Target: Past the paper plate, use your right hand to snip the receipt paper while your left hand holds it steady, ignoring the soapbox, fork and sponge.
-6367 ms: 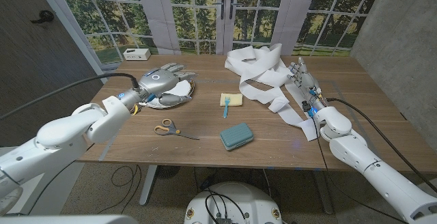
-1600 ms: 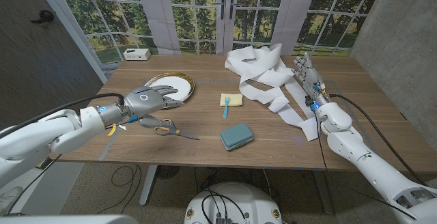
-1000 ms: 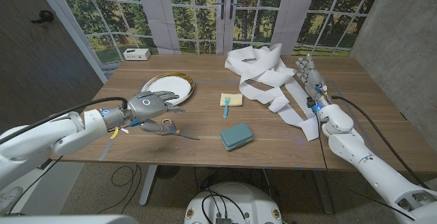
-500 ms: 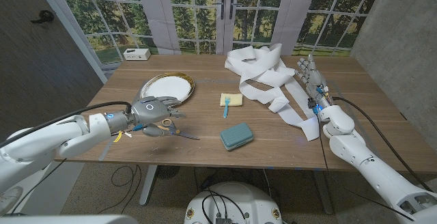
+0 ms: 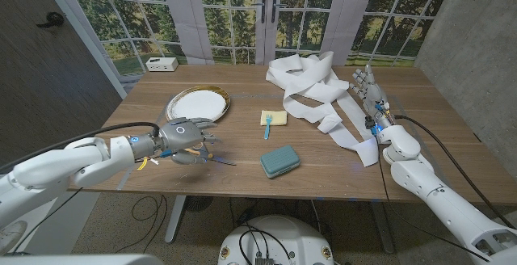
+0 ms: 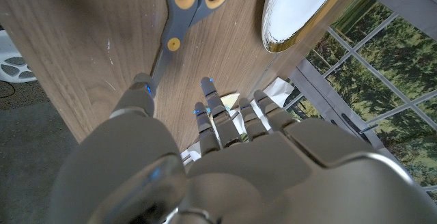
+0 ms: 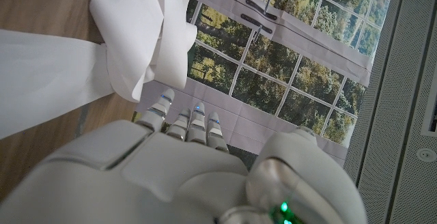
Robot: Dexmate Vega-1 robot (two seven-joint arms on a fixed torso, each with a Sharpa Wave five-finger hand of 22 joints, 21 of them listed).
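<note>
while receipt paper (image 5: 311,87) lies heaped at the table's far middle-right | right hand (image 5: 370,94) just beside it, fingers straight, close together, empty | left hand (image 5: 186,136) over scissors (image 6: 190,9), fingers spread, holding nothing | paper plate (image 5: 199,101) beyond

Even, bright daylight; sharp frames

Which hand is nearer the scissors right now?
Left. The left hand hovers right over the scissors, fingers spread above the handles. The right hand is across the table beside the receipt paper.
</note>
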